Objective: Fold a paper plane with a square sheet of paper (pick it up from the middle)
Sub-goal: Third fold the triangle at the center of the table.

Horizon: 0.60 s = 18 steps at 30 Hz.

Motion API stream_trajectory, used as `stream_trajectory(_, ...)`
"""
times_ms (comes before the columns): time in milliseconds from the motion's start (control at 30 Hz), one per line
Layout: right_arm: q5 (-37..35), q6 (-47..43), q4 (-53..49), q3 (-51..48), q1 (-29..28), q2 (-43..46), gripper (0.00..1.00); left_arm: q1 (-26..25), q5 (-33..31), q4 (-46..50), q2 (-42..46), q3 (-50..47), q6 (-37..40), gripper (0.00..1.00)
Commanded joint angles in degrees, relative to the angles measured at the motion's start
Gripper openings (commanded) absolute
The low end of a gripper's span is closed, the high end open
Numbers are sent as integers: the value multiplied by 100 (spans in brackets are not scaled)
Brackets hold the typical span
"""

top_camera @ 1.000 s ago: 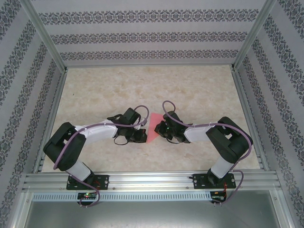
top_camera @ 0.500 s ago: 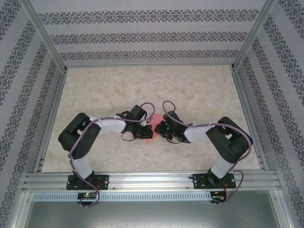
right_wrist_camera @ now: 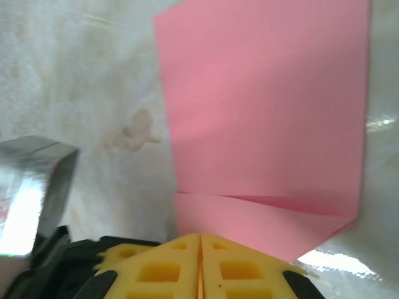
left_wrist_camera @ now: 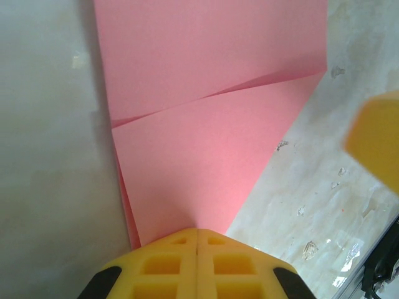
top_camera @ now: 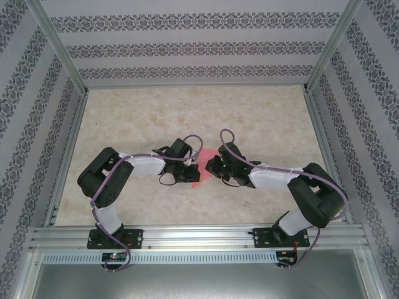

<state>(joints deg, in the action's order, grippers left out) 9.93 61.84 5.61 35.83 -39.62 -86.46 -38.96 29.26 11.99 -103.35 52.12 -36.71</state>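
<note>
Swung the right elbow outward since the earlier frame; set closed left gripper (left_wrist_camera: 197,231) against and raised slightly open right gripper (right_wrist_camera: 200,236) above the square sheet of paper (top_camera: 201,175) mid-table (top_camera: 262,112), one flap creased, most plane folds judged undone.

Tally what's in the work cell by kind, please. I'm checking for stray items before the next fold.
pink paper: 1
arms: 2 (left arm, right arm)
claws: 2 (left claw, right claw)
Total: 5
</note>
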Motion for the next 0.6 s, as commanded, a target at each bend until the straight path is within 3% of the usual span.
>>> stream_trajectory(0,-22,-16,53,-177,-131,63,9,54,-438,199,-157,-136,102,0)
stream_trajectory(567,82,-50,408,-37,-28,-902,9,51,-530,430,-161,-121,303,0)
